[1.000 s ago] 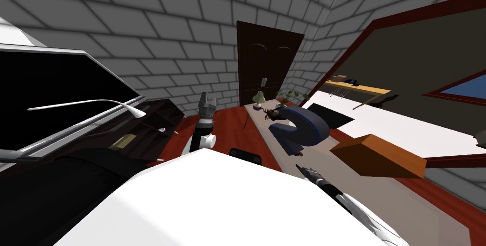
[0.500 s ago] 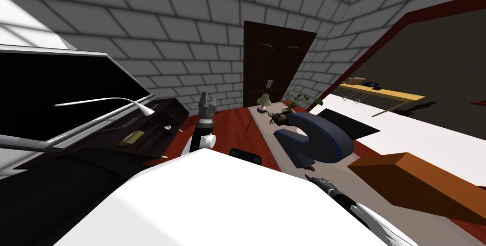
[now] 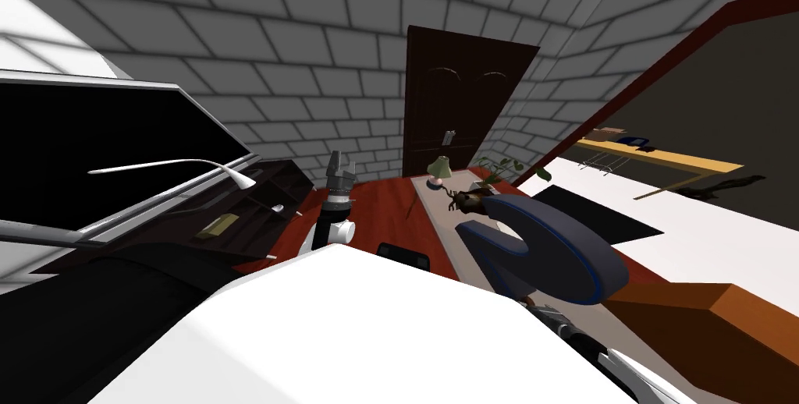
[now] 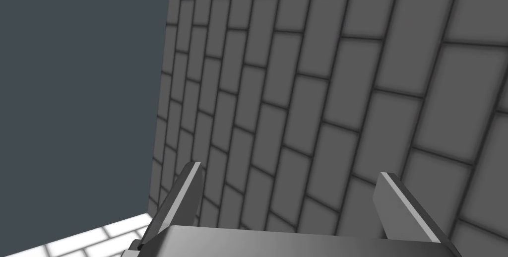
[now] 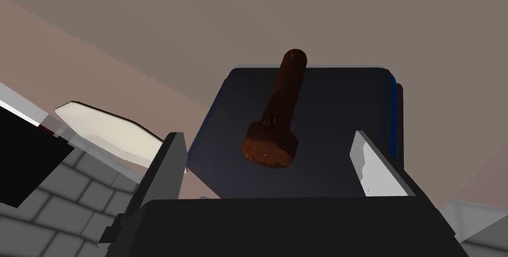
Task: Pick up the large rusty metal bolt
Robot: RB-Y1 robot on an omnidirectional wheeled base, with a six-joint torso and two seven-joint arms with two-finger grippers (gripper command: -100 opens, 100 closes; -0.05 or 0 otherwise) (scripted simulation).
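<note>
Grasp not yet made. Bolt (image 5: 275,120) sits before dark blue block (image 5: 342,120), just ahead of right gripper (image 5: 267,140), whose jaws are spread and not touching it. Closing and lifting remain to be done. Left gripper (image 3: 341,167) is raised aside, jaws spread.

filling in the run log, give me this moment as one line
right gripper: open, aimed at rusty bolt, no contact | rusty bolt: before dark blue object | left gripper: open, raised

Rusty brown bolt (image 5: 285,95) against dark blue block (image 5: 347,120), beyond right gripper's (image 5: 266,136) wide-apart fingers (image 5: 168,174).
</note>
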